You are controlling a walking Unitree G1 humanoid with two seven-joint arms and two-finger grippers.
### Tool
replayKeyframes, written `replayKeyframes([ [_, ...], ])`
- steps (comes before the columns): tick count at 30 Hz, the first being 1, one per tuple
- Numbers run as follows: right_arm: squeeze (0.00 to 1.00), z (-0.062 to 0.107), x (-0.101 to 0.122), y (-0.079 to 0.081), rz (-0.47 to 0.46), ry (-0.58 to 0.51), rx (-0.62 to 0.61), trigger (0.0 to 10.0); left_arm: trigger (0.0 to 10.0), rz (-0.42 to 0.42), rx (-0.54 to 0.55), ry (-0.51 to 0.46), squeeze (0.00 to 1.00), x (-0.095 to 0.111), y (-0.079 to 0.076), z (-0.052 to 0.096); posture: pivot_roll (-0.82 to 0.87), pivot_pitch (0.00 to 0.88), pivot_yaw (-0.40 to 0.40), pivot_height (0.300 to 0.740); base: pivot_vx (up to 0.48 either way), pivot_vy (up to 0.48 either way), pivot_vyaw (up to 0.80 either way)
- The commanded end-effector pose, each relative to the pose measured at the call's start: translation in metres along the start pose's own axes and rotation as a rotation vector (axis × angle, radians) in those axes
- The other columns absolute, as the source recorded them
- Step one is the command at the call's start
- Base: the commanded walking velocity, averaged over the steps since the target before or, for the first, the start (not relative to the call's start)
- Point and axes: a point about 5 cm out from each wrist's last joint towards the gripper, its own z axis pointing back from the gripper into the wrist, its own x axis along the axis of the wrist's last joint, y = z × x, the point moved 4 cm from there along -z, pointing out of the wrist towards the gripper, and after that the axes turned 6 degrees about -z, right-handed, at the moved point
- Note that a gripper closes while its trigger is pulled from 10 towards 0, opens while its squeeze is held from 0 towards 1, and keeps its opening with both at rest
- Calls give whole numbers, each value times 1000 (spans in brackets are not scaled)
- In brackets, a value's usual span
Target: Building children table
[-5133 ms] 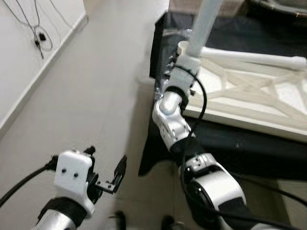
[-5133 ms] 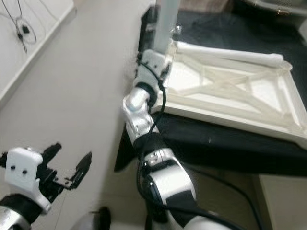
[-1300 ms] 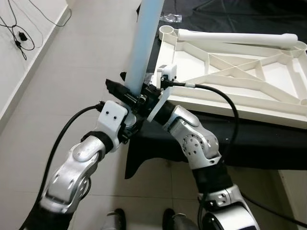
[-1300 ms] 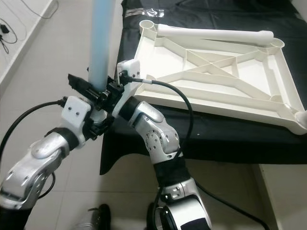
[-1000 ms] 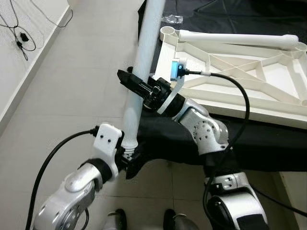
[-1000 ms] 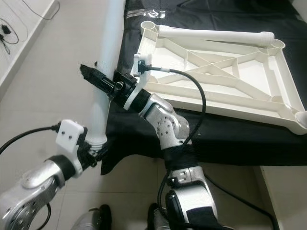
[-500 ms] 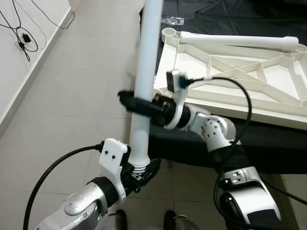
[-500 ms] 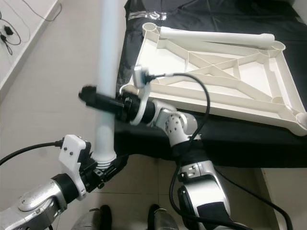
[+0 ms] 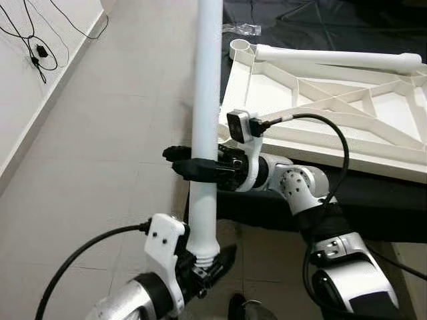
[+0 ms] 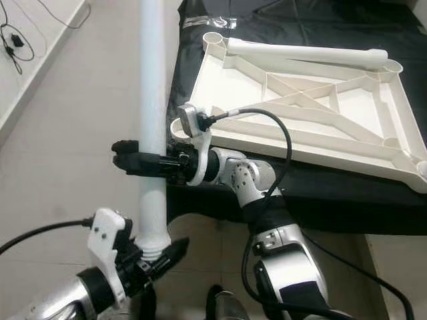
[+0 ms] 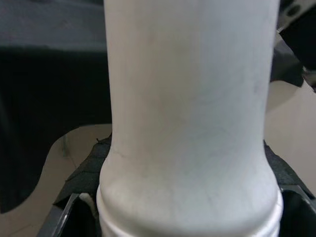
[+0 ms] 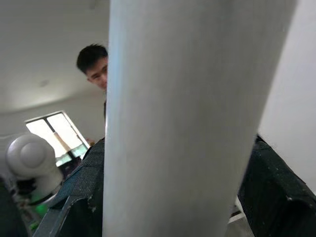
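one upright table leg [image 9: 205,120] clamped by two claws: right claw [image 9: 190,165] mid-shaft; left claw [image 9: 207,263] at base

It looks like a plain indoor room, maybe in a home. The tiled floor [image 9: 100,133] is pale, cables [image 9: 33,40] hang on the white wall [image 9: 17,100], and a black cloth [image 10: 373,200] covers the bench.

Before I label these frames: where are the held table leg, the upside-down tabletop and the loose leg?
held table leg [image 9: 207,100], left eye view, mid-shaft.
tabletop [image 10: 313,143], right eye view, near rib.
loose leg [image 10: 307,52], right eye view, mid-length.
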Motion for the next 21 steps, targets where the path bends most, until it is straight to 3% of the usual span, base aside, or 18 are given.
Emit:
replayKeyframes([
  [1, 0, -3, -3, 0, -12, 32, 14, 10000, 10000, 10, -41, 12, 0, -1, -10, 2, 122, 263, -16, 740, 0, 0, 0],
  [10, 0, -3, -11, 13, -101, 61, 117, 10000, 10000, -11, -31, 25, 0, -2, -9, 2, 122, 266, -18, 740, 0, 0, 0],
  [20, 0, -2, -16, 23, -138, 89, 193, 10000, 10000, 14, -21, 24, 0, -3, -10, 3, 122, 266, -18, 740, 0, 0, 0],
  [21, 0, -2, -16, 24, -141, 94, 199, 6549, 10000, 17, -25, 23, 0, -3, -12, 3, 122, 266, -18, 740, 0, 0, 0],
])
